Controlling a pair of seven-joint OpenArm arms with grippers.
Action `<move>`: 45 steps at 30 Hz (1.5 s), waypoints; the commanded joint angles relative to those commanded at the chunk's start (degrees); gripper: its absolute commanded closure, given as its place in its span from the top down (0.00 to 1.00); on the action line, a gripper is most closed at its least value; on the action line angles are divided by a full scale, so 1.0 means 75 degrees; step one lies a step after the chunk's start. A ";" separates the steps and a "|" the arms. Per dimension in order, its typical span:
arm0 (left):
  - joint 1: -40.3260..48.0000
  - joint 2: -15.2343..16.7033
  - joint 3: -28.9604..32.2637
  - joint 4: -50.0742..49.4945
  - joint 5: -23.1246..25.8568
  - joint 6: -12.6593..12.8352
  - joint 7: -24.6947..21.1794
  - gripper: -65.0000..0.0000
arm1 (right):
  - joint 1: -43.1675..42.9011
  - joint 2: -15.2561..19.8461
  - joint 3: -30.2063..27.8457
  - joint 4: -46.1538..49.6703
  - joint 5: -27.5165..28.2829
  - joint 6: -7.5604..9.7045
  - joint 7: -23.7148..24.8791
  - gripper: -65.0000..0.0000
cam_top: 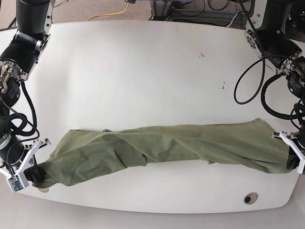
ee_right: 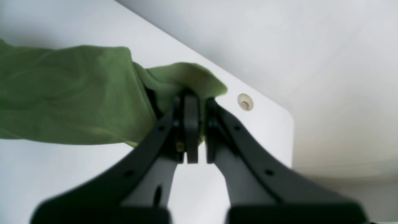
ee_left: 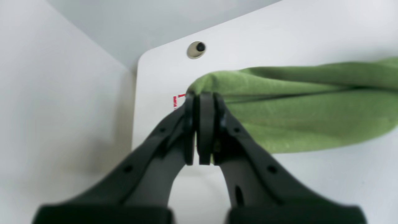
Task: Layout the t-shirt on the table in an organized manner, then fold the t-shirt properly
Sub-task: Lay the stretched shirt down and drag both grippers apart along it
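The t-shirt (cam_top: 162,145) lies in a long, bunched strip across the near part of the table (cam_top: 143,62), stretched between the two arms. It is wrinkled and twisted near its middle, not flat.

The left gripper (ee_left: 202,96) holds one end of the shirt. Its jaws are pinched tight on a fold of green cloth. From this end, a round grommet (ee_left: 196,49) sits just past the shirt, near the table corner. A bit of red tape (ee_left: 177,100) peeks out right beside the pinched cloth.

The right gripper (ee_right: 194,96) holds the other end of the shirt, jaws squeezed on a thick bunch of cloth. Another grommet (ee_right: 245,101) sits just beside that end, w/ the table edge close behind it.

In the base view both shirt ends sit near the table's side edges, and black cables (cam_top: 252,90) hang from the arm well above the shirt's left-arm end.
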 joint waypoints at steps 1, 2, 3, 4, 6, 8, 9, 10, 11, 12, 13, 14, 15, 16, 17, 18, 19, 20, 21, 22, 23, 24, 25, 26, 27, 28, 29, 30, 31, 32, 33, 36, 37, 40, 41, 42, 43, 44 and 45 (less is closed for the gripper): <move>-0.0047 0.0000 0.0000 -0.0059 0.0000 0.0000 -0.0012 0.00 | 0.0047 -0.0059 -0.0012 -0.0164 0.0000 0.0000 0.0035 0.00; -0.0188 0.0000 0.0000 -0.0199 0.0000 0.0000 -0.0082 0.00 | 0.0164 -0.0141 -0.0117 -0.0445 0.0000 0.0000 0.0117 0.00; -0.0281 0.0000 -0.0012 -0.0434 0.0000 0.0000 -0.0234 0.00 | 0.0281 -0.0188 -0.0316 -0.0844 0.0000 0.0000 0.0270 0.00; -0.0281 0.0000 -0.0012 -0.0539 0.0000 0.0000 -0.0316 0.00 | 0.0316 -0.0188 -0.0387 -0.0973 0.0000 0.0000 0.0328 0.00; -0.0270 -0.0023 -0.0012 -0.1055 0.0000 0.0000 -0.0727 0.00 | 0.0539 -0.0211 -0.0809 -0.1629 0.0000 0.0000 0.0762 0.00; -0.0258 -0.0023 -0.0012 -0.1606 0.0000 0.0000 -0.1172 0.00 | 0.0656 -0.0211 -0.1160 -0.2251 0.0000 0.0000 0.1289 0.00; -0.0258 -0.0035 -0.0012 -0.1817 0.0000 0.0000 -0.1313 0.00 | 0.0692 -0.0211 -0.1289 -0.2497 0.0000 0.0000 0.1512 0.00; -0.0258 -0.0035 -0.0012 -0.2040 0.0000 0.0000 -0.1477 0.00 | 0.0727 -0.0211 -0.1407 -0.2743 0.0000 0.0000 0.1747 0.00; -0.0258 -0.0035 -0.0012 -0.2239 0.0000 0.0000 -0.1653 0.00 | 0.0774 -0.0211 -0.1524 -0.3001 0.0000 0.0000 0.1969 0.00; -0.0258 -0.0047 -0.0012 -0.2462 0.0000 0.0000 -0.1840 0.00 | 0.0856 -0.0211 -0.1688 -0.3317 0.0000 0.0000 0.2227 0.00; -0.0246 -0.0094 -0.0012 -0.2661 0.0000 0.0000 -0.2016 0.00 | 0.0938 -0.0211 -0.1875 -0.3622 0.0000 0.0000 0.2450 0.00; -0.0246 -0.0152 -0.0012 -0.2801 0.0000 0.0000 -0.2122 0.00 | 0.1008 -0.0211 -0.2028 -0.3845 0.0000 0.0000 0.2602 0.00; -0.0246 -0.0258 0.0012 -0.3083 0.0000 0.0000 -0.2262 0.00 | 0.1125 -0.0211 -0.2309 -0.4232 0.0000 0.0000 0.2895 0.00; -0.0246 -0.0305 0.0012 -0.3247 0.0000 0.0000 -0.2344 0.00 | 0.1196 -0.0211 -0.2462 -0.4478 0.0000 0.0000 0.3059 0.00; -0.0246 -0.0316 0.0012 -0.3341 0.0000 0.0000 -0.2403 0.00 | 0.1242 -0.0211 -0.2532 -0.4642 0.0000 0.0000 0.3188 0.00; -0.0258 -0.0316 0.0000 -0.3610 0.0000 0.0000 -0.2649 0.00 | 0.1348 -0.0211 -0.2708 -0.5017 0.0000 0.0000 0.3516 0.00; -0.0258 -0.0316 0.0000 -0.3727 0.0000 0.0000 -0.2790 0.00 | 0.1383 -0.0223 -0.2813 -0.5193 0.0000 0.0000 0.3669 0.00; -0.0258 -0.0328 0.0000 -0.3845 0.0000 0.0000 -0.2930 0.00 | 0.1442 -0.0223 -0.2919 -0.5415 0.0000 0.0000 0.3845 0.00; -0.0258 -0.0352 0.0000 -0.4009 0.0000 0.0000 -0.3095 0.00 | 0.1536 -0.0223 -0.3095 -0.5697 0.0000 0.0012 0.4056 0.00; -0.0258 -0.0434 0.0000 -0.4161 0.0000 0.0000 -0.3223 0.00 | 0.1629 -0.0223 -0.3247 -0.5919 0.0000 0.0023 0.4220 0.00; -0.0258 -0.0516 0.0012 -0.4325 0.0000 0.0000 -0.3317 0.00 | 0.1723 -0.0223 -0.3411 -0.6154 0.0000 0.0035 0.4396 0.00; -0.0258 -0.0574 0.0012 -0.4478 0.0000 0.0000 -0.3411 0.00 | 0.1793 -0.0234 -0.3540 -0.6341 0.0000 0.0035 0.4560 0.00; -0.0258 -0.0633 0.0023 -0.4689 0.0000 0.0000 -0.3493 0.00 | 0.1875 -0.0305 -0.3669 -0.6564 0.0000 0.0035 0.4771 0.00; -0.0270 -0.0656 0.0023 -0.4841 0.0000 0.0000 -0.3587 0.01 | 0.1934 -0.0363 -0.3774 -0.6740 0.0000 0.0035 0.4935 0.00; -0.0281 -0.0680 0.0023 -0.5075 0.0000 0.0000 -0.3751 0.01 | 0.2004 -0.0434 -0.3892 -0.6986 0.0000 0.0012 0.5146 0.00; -0.0281 -0.0715 0.0023 -0.5216 0.0000 0.0000 -0.3892 0.01 | 0.2075 -0.0469 -0.3985 -0.7138 0.0000 0.0000 0.5286 0.01; -0.0281 -0.0809 0.0023 -0.5427 0.0023 0.0000 -0.4103 0.01 | 0.2204 -0.0516 -0.4126 -0.7408 -0.0012 -0.0012 0.5462 0.03; -0.0281 -0.0867 0.0023 -0.5615 0.0082 0.0000 -0.4267 0.01 | 0.2297 -0.0527 -0.4290 -0.7666 -0.0012 -0.0012 0.5626 0.08; -0.0281 -0.0879 0.0023 -0.5708 0.0141 0.0000 -0.4349 0.02 | 0.2356 -0.0551 -0.4372 -0.7818 -0.0012 -0.0023 0.5744 0.13; -0.0305 -0.0879 0.0023 -0.5884 0.0246 0.0000 -0.4454 0.06 | 0.2497 -0.0621 -0.4525 -0.8088 -0.0012 -0.0035 0.5943 0.25; -0.0316 -0.0903 0.0012 -0.6013 0.0328 0.0000 -0.4525 0.11 | 0.2626 -0.0692 -0.4630 -0.8275 -0.0012 -0.0047 0.6095 0.36; -0.0457 -0.0903 0.0000 -0.6259 0.0563 0.0000 -0.4689 0.38 | 0.2801 -0.0750 -0.4759 -0.8533 -0.0012 -0.0246 0.6236 0.77; -0.0481 -0.0903 0.0000 -0.6283 0.0598 0.0000 -0.4724 0.44 | 0.2801 -0.0750 -0.4759 -0.8533 -0.0012 -0.0281 0.6236 0.83; -0.0504 -0.0914 -0.0012 -0.6388 0.0821 0.0000 -0.4853 0.73 | 0.2801 -0.0750 -0.4771 -0.8264 -0.0012 -0.0328 0.6048 1.00; -0.0516 -0.0926 -0.0012 -0.6388 0.0867 0.0000 -0.4864 0.78 | 0.2778 -0.0727 -0.4771 -0.8100 -0.0012 -0.0328 0.5896 1.00; -0.0516 -0.0996 -0.0012 -0.6377 0.0903 0.0000 -0.4864 0.81 | 0.2755 -0.0668 -0.4759 -0.7877 -0.0012 -0.0340 0.5685 1.00; -0.0516 -0.1067 0.0000 -0.6377 0.0903 0.0000 -0.4864 0.81 | 0.2743 -0.0586 -0.4747 -0.7713 0.0012 -0.0340 0.5521 1.00; -0.0516 -0.1137 0.0023 -0.6388 0.0867 0.0000 -0.4864 0.81 | 0.2696 -0.0504 -0.4747 -0.7549 0.0047 -0.0340 0.5357 1.00; -0.0516 -0.1207 0.0023 -0.6388 0.0809 0.0000 -0.4864 0.81 | 0.2567 -0.0410 -0.4747 -0.7303 0.0070 -0.0340 0.5146 1.00</move>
